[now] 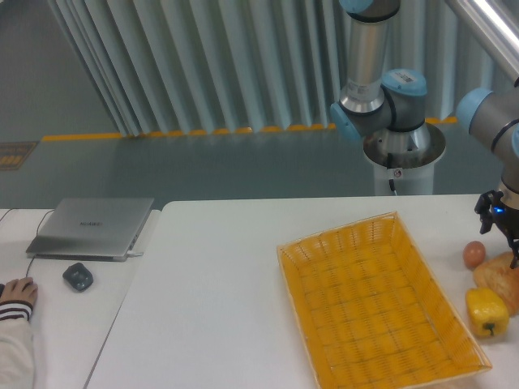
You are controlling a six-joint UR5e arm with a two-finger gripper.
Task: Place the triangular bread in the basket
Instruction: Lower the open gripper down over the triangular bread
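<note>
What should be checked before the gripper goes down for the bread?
1. Gripper over the bread: ok, it hangs just above the bread at the right edge of the view.
2. Gripper open: ok, the fingers are spread apart.
3. Bread free to grasp: not ok, the pepper lies against its front and the egg is close on its left.
4. Basket empty and ready: ok, nothing lies in it.
5. Path from bread to basket: ok, only the egg and pepper lie near it.
</note>
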